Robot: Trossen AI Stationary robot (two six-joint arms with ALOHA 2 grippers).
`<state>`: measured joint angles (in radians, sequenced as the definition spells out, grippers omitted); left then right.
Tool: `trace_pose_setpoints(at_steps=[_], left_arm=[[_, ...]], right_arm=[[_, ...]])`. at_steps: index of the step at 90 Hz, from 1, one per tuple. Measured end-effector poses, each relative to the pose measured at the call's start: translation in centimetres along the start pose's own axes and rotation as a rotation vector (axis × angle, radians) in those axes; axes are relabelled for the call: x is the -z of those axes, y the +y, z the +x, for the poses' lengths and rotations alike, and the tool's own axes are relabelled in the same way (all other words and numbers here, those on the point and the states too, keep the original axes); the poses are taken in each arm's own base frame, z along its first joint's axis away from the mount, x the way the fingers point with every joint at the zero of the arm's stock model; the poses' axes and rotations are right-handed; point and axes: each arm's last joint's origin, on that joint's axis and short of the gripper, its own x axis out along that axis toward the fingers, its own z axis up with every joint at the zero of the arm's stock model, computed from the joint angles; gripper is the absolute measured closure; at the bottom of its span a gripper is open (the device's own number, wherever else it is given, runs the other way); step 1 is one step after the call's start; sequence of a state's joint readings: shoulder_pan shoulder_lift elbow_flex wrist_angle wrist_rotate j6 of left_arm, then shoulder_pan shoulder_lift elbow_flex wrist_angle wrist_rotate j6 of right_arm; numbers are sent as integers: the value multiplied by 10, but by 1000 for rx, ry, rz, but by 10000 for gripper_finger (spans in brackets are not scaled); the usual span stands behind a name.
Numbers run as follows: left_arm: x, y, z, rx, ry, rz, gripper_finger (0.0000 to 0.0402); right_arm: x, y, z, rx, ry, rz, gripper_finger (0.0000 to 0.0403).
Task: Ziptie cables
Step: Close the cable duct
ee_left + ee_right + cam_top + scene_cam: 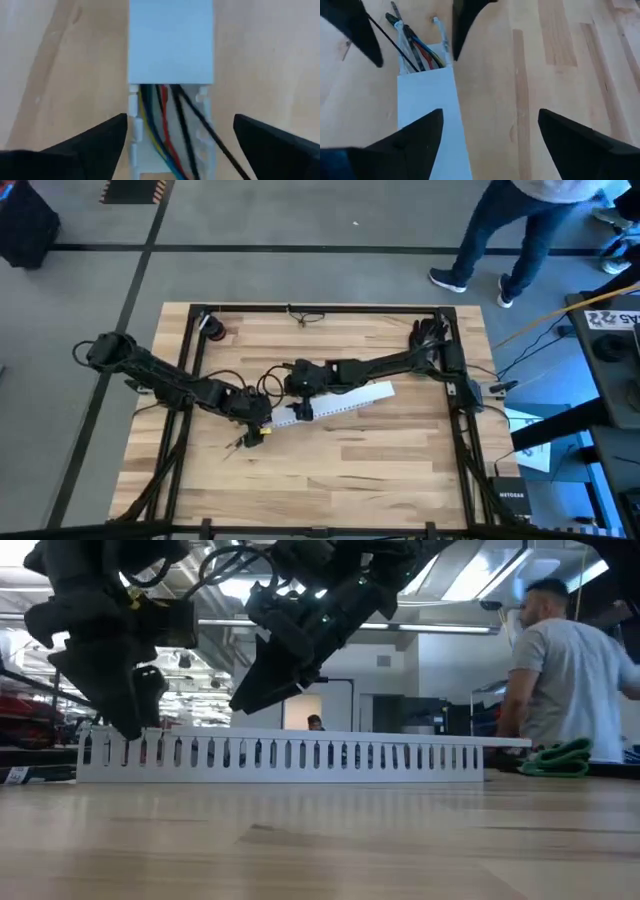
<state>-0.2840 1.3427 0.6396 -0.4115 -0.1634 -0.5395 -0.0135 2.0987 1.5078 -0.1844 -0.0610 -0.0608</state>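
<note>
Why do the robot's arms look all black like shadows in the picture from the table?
In the low view the bright ceiling lights sit behind the arms, so the left gripper and right gripper show as dark shapes above the white slotted duct. In the left wrist view, lit from above, the cables show their colours, though the near fingertips look soft.

I count one white slotted cable duct [335, 404] on my table, with at least five coloured wires [167, 127] running inside it. Two arms, so two grippers: left gripper [180, 137], right gripper [490, 125]. More than one person [560, 670] stands beyond the table.
</note>
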Motion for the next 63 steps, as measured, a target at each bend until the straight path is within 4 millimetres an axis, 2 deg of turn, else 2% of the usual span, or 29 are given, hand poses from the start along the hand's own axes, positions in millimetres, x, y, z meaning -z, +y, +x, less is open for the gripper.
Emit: trace_pose_setpoints(at_steps=[11, 34, 46, 63], left_arm=[[4, 2, 5, 2, -13, -11, 63], [10, 5, 10, 4, -27, -16, 128], [9, 5, 10, -7, -50, -11, 158], [8, 5, 10, -19, -68, -17, 166]], right_arm=[[0, 1, 0, -37, 2, 0, 84], [2, 2, 0, -54, 21, 1, 84], [-1, 5, -8, -45, 30, -3, 84], [1, 12, -14, -62, 79, 1, 84]])
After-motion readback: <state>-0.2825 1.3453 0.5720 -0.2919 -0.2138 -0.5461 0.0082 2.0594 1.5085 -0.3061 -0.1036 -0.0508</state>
